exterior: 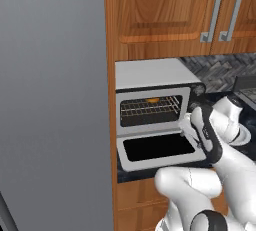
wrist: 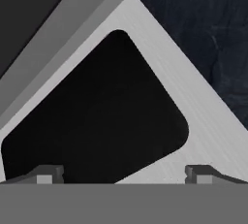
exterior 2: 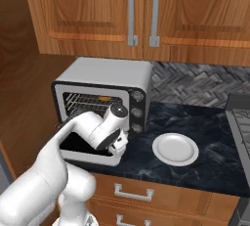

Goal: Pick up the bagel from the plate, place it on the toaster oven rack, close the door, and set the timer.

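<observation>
Hovering over the lowered door (wrist: 203, 136), the end effector (wrist: 123, 174) has its two tips spread wide with nothing between them; dark glass fills the middle of the hand view. In the right base view the white plate (exterior 2: 175, 148) lies bare on the dark counter (exterior 2: 210, 137), lower right of centre, just beside the toaster oven (exterior 2: 112, 76). Farther back, upper centre of the left base view, the bagel (exterior: 152, 100) shows as an orange sliver at the rear of the rack (exterior: 150, 107).
</observation>
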